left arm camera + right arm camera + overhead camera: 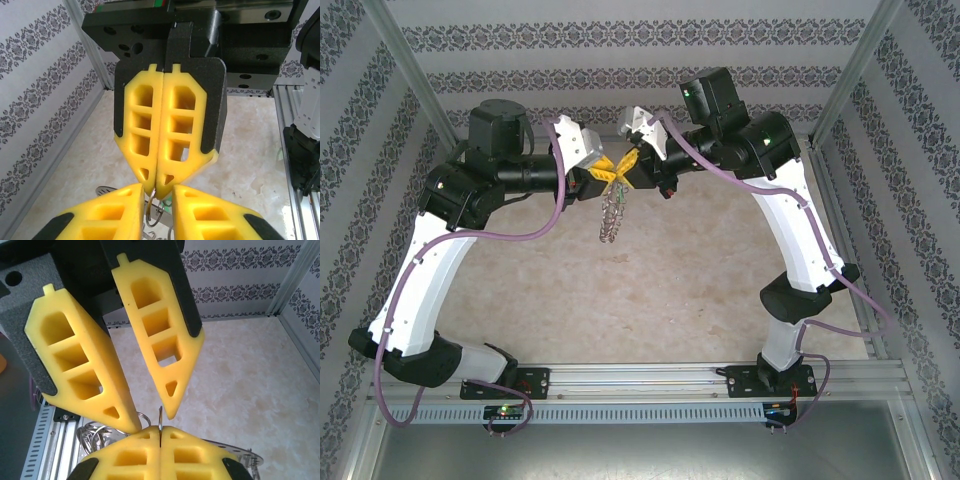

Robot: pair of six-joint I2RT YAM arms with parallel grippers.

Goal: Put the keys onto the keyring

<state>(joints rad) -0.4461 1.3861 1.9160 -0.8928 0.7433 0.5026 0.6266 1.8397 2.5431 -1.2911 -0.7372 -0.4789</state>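
Observation:
Both grippers meet tip to tip high above the table. My right gripper (160, 432) is shut on the thin edge of a silvery split ring (160, 416). From it hangs the keyring (611, 215), a bunch of flat grey metal and small silvery pieces. My left gripper (151, 421) faces it with its fingers apart, one on each side of that ring. In the left wrist view the ring (150, 200) drops from the right gripper's closed tips, between my left fingers (125, 205). A sliver of green (168, 202) behind them may be the key's head.
The marbled beige table top (720, 270) lies well below both grippers. Patterned walls and aluminium posts (415, 80) close in the sides and back. A slotted rail (650, 380) with both arm bases runs along the near edge.

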